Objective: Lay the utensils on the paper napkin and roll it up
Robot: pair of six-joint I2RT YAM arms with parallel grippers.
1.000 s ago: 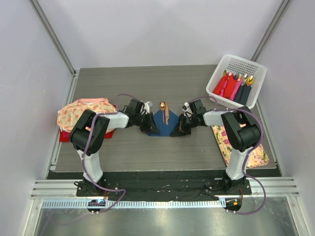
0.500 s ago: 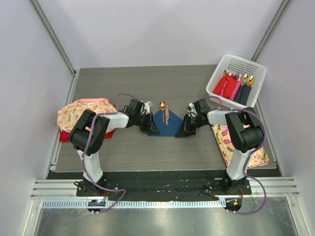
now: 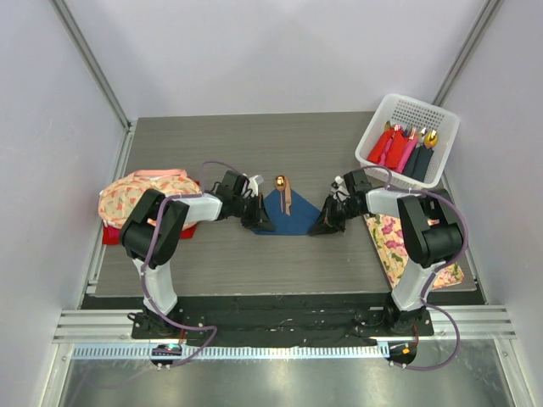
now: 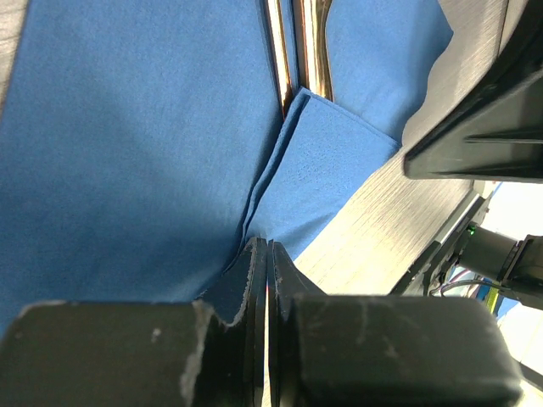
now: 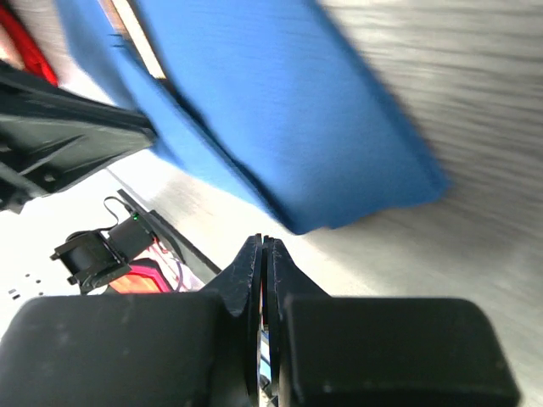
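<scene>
The dark blue paper napkin (image 3: 290, 217) lies at the table's centre, with the copper-brown utensils (image 3: 285, 193) on it; the spoon bowl points away from me. My left gripper (image 3: 259, 219) is at the napkin's left edge. In the left wrist view its jaws (image 4: 266, 244) are shut, pinching a folded edge of the napkin (image 4: 127, 153), and the utensil handles (image 4: 310, 42) lie beyond. My right gripper (image 3: 327, 222) is shut and empty, just off the napkin's right corner. The right wrist view shows it (image 5: 265, 240) apart from the blurred napkin (image 5: 280, 110).
A white basket (image 3: 424, 106) at the back right holds red, pink and dark rolls (image 3: 399, 148) with gold tips. A floral cloth (image 3: 140, 197) lies on a red item at the left. Another floral cloth (image 3: 399, 246) lies at the right under my right arm.
My right gripper has drawn back to the right, off the napkin's right corner, which now lies flatter. My left gripper has stayed at the left edge.
</scene>
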